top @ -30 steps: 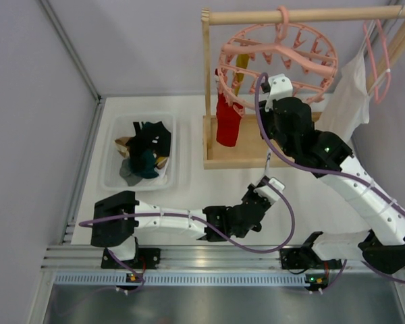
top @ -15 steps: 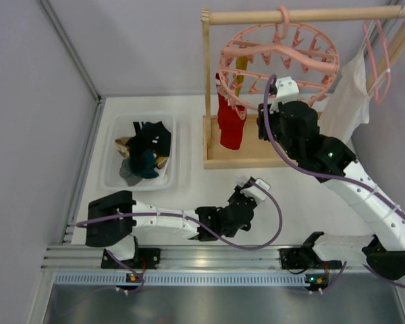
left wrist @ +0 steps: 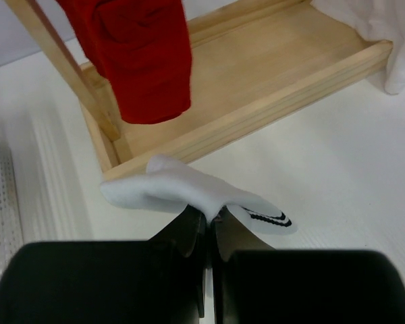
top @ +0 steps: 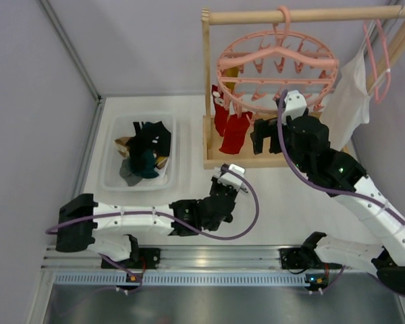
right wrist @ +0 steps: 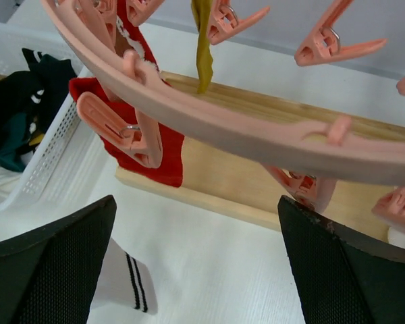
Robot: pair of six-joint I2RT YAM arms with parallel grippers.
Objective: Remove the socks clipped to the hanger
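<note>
The hanger hangs by its hook from the wooden rail; its rim and clips fill the top of the right wrist view. Red socks and a mustard sock stay clipped to it. My right gripper stands wide open just below the ring's near edge, holding nothing. My left gripper is shut on a white sock with dark stripes, well above the table in front of the rack's wooden base.
A white basket at the left holds several dark, teal and tan socks. The wooden rack post stands beside the red socks. A large white garment on a thin pink hanger hangs at the right.
The right gripper has opened wide and dropped a little below the ring. The ring has swung back. The left arm has carried the white sock leftward across the table.
</note>
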